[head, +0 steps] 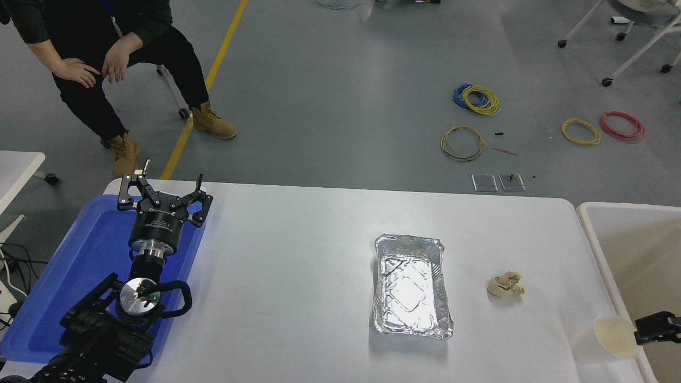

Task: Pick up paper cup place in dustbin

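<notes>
The paper cup point(613, 336), white with a cream inside, stands upright at the table's front right corner, close to the dustbin point(597, 240). The dustbin is a large white-rimmed bin with a beige inside, set against the table's right edge. My right gripper point(653, 327) comes in from the right edge over the dustbin's rim, and its black tip reaches the cup's right rim. Only a small part of it shows. My left gripper point(162, 190) is parked open over a blue tray point(80, 250) at the left.
A crinkled foil tray point(409, 284) lies at the table's middle right, with a crumpled tan paper wad point(505, 285) to its right. A person sits beyond the table's far left corner. Cable coils lie on the floor behind.
</notes>
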Motion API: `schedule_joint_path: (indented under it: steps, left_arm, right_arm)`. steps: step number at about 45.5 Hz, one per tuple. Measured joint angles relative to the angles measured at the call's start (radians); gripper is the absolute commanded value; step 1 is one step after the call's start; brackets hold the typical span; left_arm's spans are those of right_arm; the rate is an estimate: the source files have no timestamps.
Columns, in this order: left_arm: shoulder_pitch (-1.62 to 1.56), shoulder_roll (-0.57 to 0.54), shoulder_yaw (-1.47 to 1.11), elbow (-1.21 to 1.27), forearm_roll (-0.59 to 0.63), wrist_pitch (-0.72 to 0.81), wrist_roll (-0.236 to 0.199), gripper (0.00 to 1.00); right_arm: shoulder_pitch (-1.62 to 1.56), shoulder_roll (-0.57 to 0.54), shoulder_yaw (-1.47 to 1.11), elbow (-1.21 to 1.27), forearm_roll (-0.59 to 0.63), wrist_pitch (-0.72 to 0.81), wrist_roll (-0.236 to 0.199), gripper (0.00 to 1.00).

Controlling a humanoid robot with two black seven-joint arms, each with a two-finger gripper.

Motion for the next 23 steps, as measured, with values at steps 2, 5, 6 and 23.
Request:
schedule_joint_path:
  steps: [2, 5, 6, 23]
  left_arm:
    - [0.0, 0.0, 0.0, 0.0, 0.0, 0.0, 0.0, 1.0]
    - [0.0, 0.0, 0.0, 0.0, 0.0, 0.0, 0.0, 1.0]
    - [0.0, 0.0, 0.0, 0.0, 0.0, 0.0, 0.0, 1.0]
    - [0.0, 0.0, 0.0, 0.0, 0.0, 0.0, 0.0, 1.0]
  right_arm:
    - [-0.011, 0.004, 0.006, -0.006, 0.0, -0.007, 0.0, 0.99]
    - [-0.03, 0.011, 0.014, -0.017, 0.002, -0.023, 0.0, 0.98]
    - [-0.042, 0.016, 0.018, -0.025, 0.004, -0.034, 0.0, 0.98]
    - [-0.144, 0.059, 0.049, -0.087, 0.013, -0.115, 0.001, 0.88]
